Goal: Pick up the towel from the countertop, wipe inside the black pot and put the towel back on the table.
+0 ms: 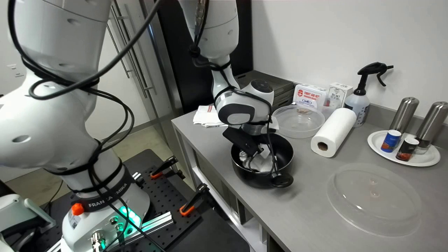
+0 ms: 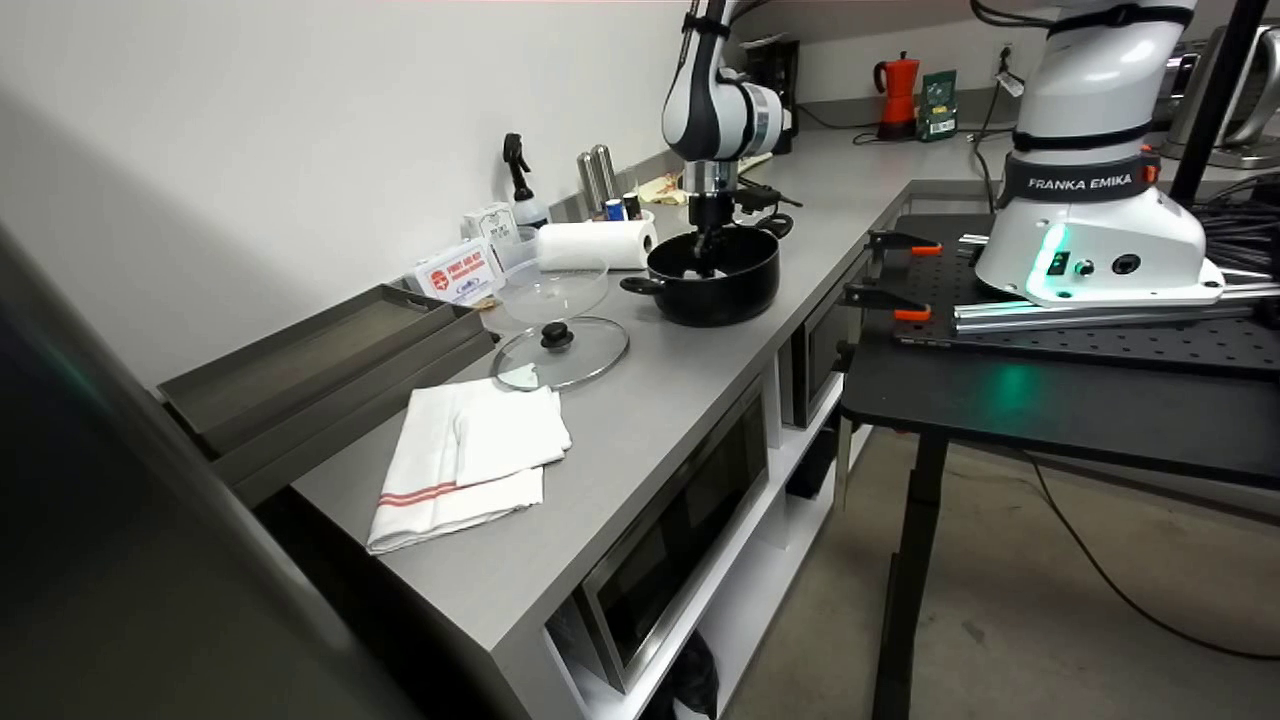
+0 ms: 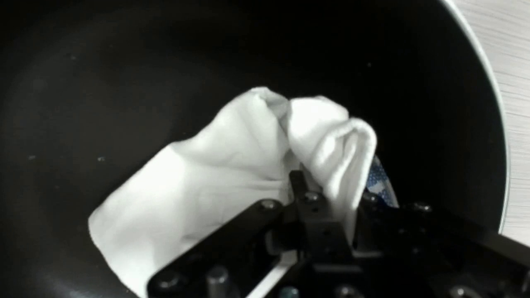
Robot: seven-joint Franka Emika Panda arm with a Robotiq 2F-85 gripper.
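While the arm (image 2: 715,120) bends down over the black pot (image 2: 715,300), its tool (image 3: 329,196) pinches the white towel (image 3: 198,186), visible long axis slanting lower-left to upper-right in the wrist view.

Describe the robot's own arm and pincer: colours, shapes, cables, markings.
The glossy white, round-segmented arm has black straps and looped black cables. Its black, cylindrical base collar reads FRANKA EMIKA, above a glowing green strip. The arm ends in a silver ring and an angular, jointed black pincer.
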